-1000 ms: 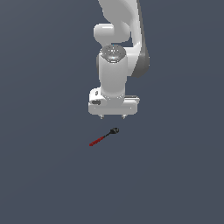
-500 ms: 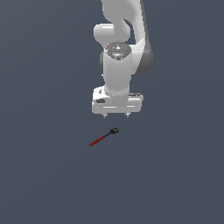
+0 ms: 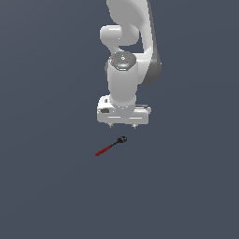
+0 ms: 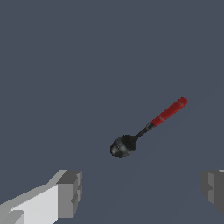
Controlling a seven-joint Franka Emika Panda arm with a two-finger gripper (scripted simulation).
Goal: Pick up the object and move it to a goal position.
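Lowered slightly and shifted toward the exterior view's right since a second ago, gripper [image 3: 123,126] above the table [image 3: 46,186], fingers [image 4: 70,193] spread wide and empty, small red-handled spoon [image 3: 112,146] lying flat just below, untouched, black bowl nearest the gripper.

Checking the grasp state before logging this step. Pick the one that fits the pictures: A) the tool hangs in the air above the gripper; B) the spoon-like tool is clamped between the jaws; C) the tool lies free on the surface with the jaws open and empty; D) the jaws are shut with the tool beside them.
C: the red-handled tool lies alone on the surface, and in the wrist view the gripper has its jaws spread wide with nothing between them.
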